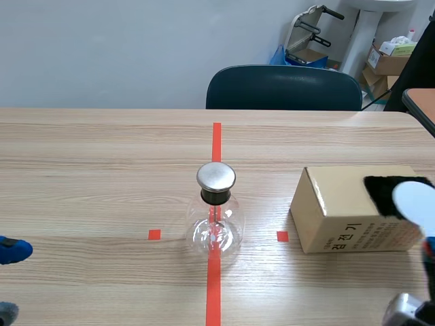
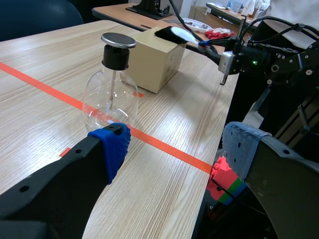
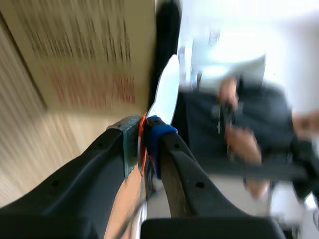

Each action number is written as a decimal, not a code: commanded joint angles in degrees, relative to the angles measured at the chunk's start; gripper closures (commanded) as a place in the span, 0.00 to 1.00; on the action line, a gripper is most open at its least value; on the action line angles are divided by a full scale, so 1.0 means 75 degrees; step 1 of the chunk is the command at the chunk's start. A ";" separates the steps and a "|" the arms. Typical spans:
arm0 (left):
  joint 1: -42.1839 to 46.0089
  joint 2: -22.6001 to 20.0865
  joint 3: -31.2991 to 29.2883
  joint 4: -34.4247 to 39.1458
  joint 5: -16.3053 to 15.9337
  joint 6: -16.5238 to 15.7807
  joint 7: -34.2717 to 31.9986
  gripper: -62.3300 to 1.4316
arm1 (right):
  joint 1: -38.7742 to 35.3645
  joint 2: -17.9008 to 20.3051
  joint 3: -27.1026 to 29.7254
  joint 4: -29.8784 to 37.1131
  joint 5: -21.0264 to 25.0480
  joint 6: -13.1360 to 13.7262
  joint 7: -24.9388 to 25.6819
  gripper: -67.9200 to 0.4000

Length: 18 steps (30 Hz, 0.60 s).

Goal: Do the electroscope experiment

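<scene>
At the middle of the desk (image 1: pixel 102 170), upright on the long orange-red tape line (image 1: pixel 213 285): a glass-flask electroscope (image 1: pixel 216 219), with a black stopper and round metal cap on top and a thin rod down inside the bulb. To its right, well apart, a cardboard box (image 1: pixel 340 217) with printed lettering on the near face. On top of the box, toward its right end, a black fuzzy cloth (image 1: pixel 380 193). Over that cloth, a white plate (image 1: pixel 416 200), flat and rounded; touching or just above, impossible to tell. Right end effector (image 3: pixel 146 142) clenched on the white plate's thin near end, with something orange-red pinched between the pads and the rest of the plate reaching out ahead beside the box. Left end effector (image 2: pixel 177 142) released, fingers wide apart, raised over the desk's near left. Well ahead of its blue-padded finger (image 2: pixel 112 147), the electroscope, apart from it. Behind the desk, a dark blue chair (image 1: pixel 284 88).
</scene>
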 commanded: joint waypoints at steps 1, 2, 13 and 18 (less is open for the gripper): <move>-0.0023 -0.0020 -0.0029 0.0090 -0.0023 -0.0050 -0.0105 0.32 | 0.0006 0.0067 0.0000 0.0061 0.0006 -0.0044 0.0513 0.97; -0.0023 -0.0020 -0.0029 0.0090 -0.0023 -0.0050 -0.0105 0.32 | 0.0006 0.0052 0.0000 0.0061 0.0012 -0.0044 0.0688 0.97; -0.0023 -0.0020 -0.0029 0.0090 -0.0023 -0.0047 -0.0105 0.32 | -0.0009 0.0035 0.0003 0.0061 0.0006 -0.0050 -0.0198 0.97; -0.0023 -0.0020 -0.0029 0.0090 -0.0023 -0.0047 -0.0105 0.32 | -0.0017 0.0029 0.0003 0.0061 0.0012 -0.0052 0.0478 0.97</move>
